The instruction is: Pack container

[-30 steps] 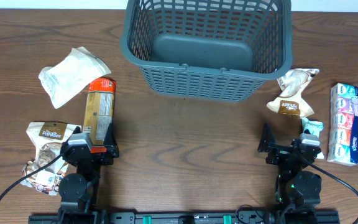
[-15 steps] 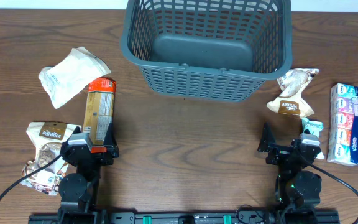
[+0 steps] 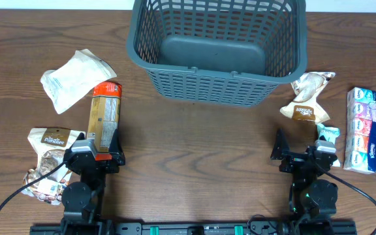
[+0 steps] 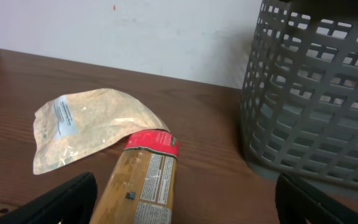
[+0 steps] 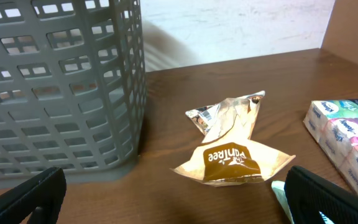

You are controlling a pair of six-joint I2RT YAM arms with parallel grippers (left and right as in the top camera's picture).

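Container (image 3: 207, 88) sits at the middle of the tabletop's (image 3: 194, 150) far edge, well ahead of both end effectors and between them. Near the front edge, the left end effector (image 3: 102, 145) is spread wide and empty, with an orange pack (image 3: 103, 114) just ahead. The right end effector (image 3: 302, 149) is likewise wide and empty. Farther on, a brown snack pack (image 3: 307, 98) lies just beside the container's right wall.
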